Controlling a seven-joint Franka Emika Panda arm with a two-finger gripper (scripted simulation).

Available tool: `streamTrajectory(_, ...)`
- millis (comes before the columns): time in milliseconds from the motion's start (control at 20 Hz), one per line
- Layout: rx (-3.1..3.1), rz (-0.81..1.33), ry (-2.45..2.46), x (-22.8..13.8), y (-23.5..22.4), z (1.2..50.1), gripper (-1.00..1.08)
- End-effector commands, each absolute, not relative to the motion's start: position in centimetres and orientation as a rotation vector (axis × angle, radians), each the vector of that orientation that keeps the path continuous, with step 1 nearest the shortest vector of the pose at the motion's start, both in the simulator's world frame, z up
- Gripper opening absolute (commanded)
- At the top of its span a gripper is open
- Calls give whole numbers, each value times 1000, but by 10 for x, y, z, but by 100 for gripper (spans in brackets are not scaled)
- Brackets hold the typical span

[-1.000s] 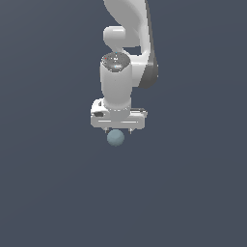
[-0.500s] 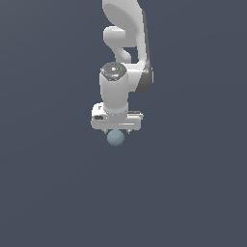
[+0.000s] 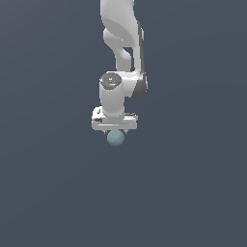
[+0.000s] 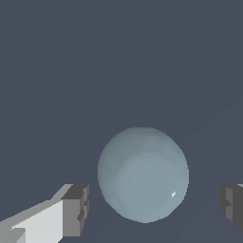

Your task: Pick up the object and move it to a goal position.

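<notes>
Gripper (image 3: 115,129): fingers spread, one to each side of the ball, a gap showing on both sides in the wrist view; nothing pinched yet.
Ball (image 3: 115,138): pale blue-grey, directly under the white hand in the exterior view, its upper part tucked behind the hand's lower edge.
Ball, wrist view (image 4: 143,173): sits between the two dark finger pads (image 4: 76,210), nearer the centre than either pad, touching neither.
Change over the last second: arm has shifted slightly toward the exterior view's left and settled a little lower over the ball; the wrist joint now shows more from above. Ball has not moved from its spot.
Meaning for the task: approach looks nearly finished; the open hand is still settling over the ball, so closing looks like the step after. Lift and carry to the goal are not yet begun.
Goal position: no marker visible in either view; cannot tell where it lies.
Risk: a smooth round ball may squirt out if the pads meet it off-centre.
Ground: flat dark grey surface (image 3: 193,193), nothing else seen on it.
</notes>
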State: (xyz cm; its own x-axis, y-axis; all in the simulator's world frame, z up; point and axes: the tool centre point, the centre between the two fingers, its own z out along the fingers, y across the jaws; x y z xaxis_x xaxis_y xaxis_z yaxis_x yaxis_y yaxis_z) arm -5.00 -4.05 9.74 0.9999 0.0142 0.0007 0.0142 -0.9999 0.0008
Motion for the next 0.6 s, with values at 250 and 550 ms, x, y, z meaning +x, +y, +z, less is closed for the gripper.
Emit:
streamTrajectory(250, 3141, -1, 30, -55, -42, 90, 100)
streamTrajectory(550, 3141, -1, 30, -56, -42, 74, 100)
